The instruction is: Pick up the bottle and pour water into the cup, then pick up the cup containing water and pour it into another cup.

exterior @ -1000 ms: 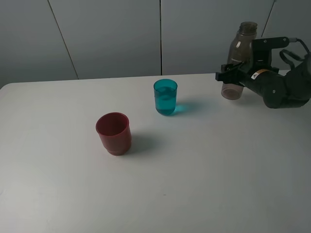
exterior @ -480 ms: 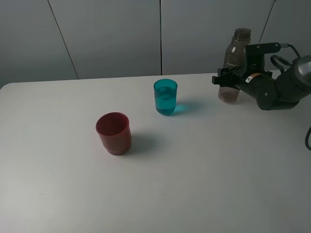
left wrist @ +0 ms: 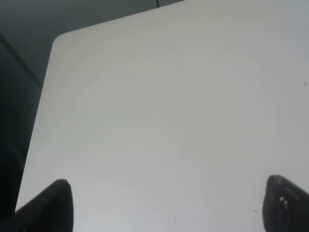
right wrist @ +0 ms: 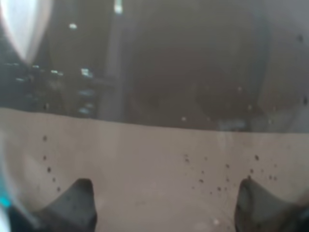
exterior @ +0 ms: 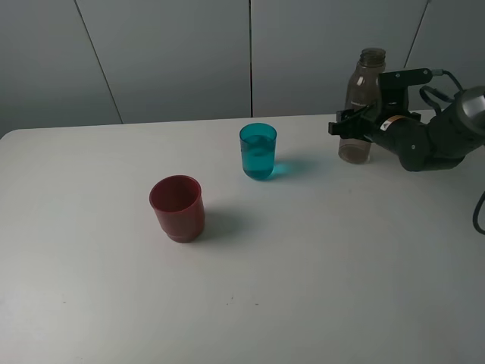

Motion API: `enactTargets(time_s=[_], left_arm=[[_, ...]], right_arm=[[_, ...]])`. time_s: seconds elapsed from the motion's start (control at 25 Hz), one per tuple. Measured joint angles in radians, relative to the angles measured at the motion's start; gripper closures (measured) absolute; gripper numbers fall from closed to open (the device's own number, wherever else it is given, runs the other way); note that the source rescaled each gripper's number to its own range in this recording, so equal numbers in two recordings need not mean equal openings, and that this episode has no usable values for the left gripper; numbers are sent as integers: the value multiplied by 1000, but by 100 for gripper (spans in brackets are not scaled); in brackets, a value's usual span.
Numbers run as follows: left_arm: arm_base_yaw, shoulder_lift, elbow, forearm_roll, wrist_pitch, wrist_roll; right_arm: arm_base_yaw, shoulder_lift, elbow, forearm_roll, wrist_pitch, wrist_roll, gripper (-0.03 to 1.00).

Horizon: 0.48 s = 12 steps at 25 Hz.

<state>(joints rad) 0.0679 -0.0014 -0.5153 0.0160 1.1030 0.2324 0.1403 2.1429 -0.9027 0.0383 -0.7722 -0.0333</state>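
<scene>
The right jaws clasp the bottle (exterior: 362,98) low on its body, upright at the far right of the surface (exterior: 318,258); the left jaws gape wide, empty. With water already in the teal cup (exterior: 258,152), the next move is likely letting go, then gripping that cup to fill the red cup (exterior: 177,207).

The bottle (right wrist: 154,72) is very close and fills almost the whole picture, a bit blurry. Part of it looks dark brown. The part near the fingertips (right wrist: 72,203) looks pale, with tiny dark dots on it. The right gripper (right wrist: 164,208) has two dark fingertips, wide apart, with the bottle between them.
</scene>
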Motion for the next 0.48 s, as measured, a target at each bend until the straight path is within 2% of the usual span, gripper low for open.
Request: enactTargets(time_s=[0.16,0.2,0.28,0.32,0.36,0.4,0.48], left_arm=[[0,0,0,0,0,0],[0,0,0,0,0,0],[0,0,0,0,0,0],[0,0,0,0,0,0],[0,0,0,0,0,0],[0,0,0,0,0,0],[0,0,0,0,0,0]], right_arm=[[0,0,0,0,1,26,95],[0,0,0,0,3,33,87],[0,0,0,0,8,45,48],[0,0,0,0,15,47,25],[0,0,0,-2,24,49,10],[0,-4,0,-2,39,52,3],[0,-16,2,-2,57,52,-2]])
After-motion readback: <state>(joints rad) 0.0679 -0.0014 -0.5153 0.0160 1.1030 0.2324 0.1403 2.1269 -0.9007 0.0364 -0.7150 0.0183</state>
